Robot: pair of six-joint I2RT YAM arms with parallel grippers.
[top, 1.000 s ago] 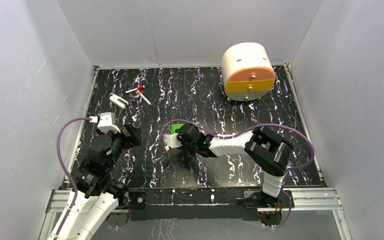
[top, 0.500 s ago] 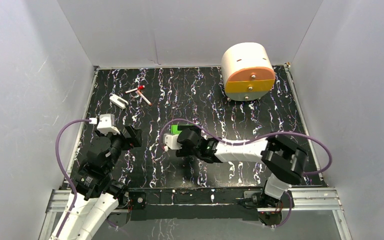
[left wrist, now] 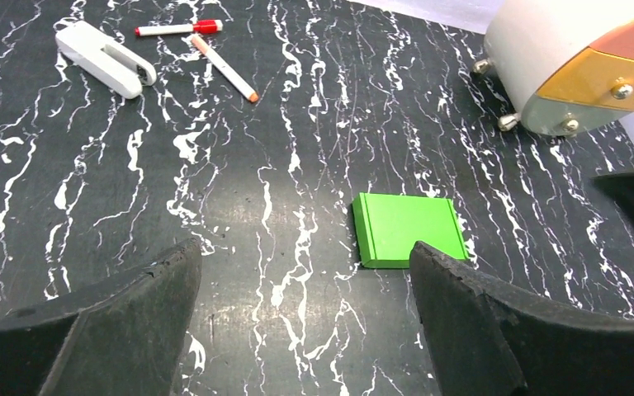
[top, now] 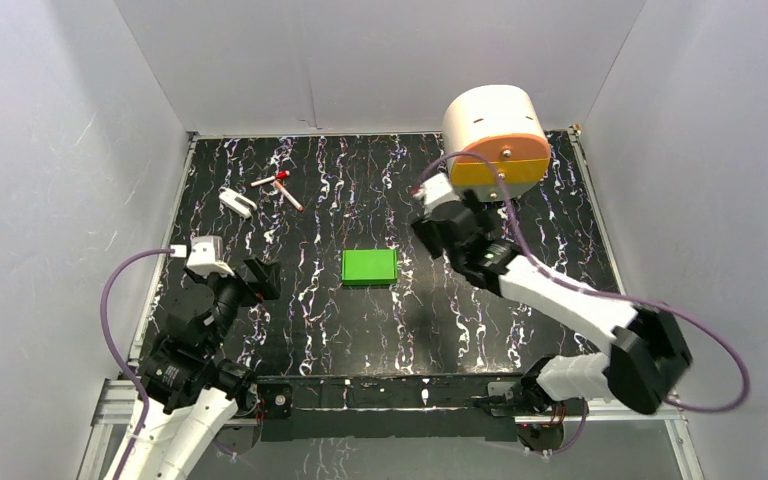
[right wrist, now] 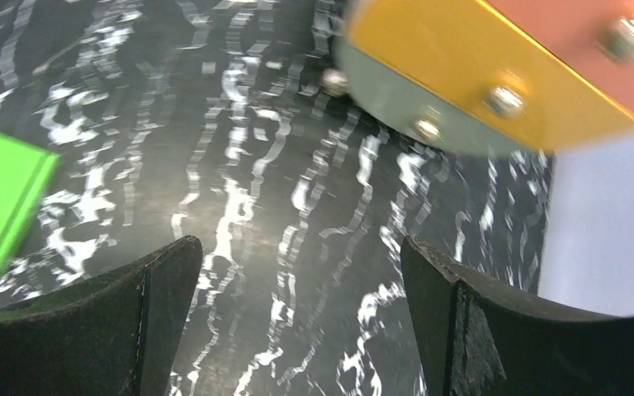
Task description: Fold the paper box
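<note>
The paper box (top: 369,267) is a small, flat, bright green rectangular box lying closed on the black marbled table, and nothing touches it. In the left wrist view the paper box (left wrist: 409,229) lies just beyond my right-hand fingertip. My left gripper (top: 263,278) hovers to the box's left, and the wrist view shows my left gripper (left wrist: 303,256) open over bare table. My right gripper (top: 457,218) is raised behind and to the right of the box, near the drawer unit. Its own view shows my right gripper (right wrist: 299,247) open and empty, with the paper box (right wrist: 0,198) at the left edge.
A cream-and-orange rounded drawer unit (top: 495,135) stands at the back right on small metal feet. At the back left lie a white stapler-like object (top: 237,203), a red-capped marker (top: 272,180) and a pen (top: 290,197). White walls enclose the table.
My right gripper opened, left the green box and swung up and back right toward the drawer unit. The box now lies uncovered. My left gripper opened a little wider.
</note>
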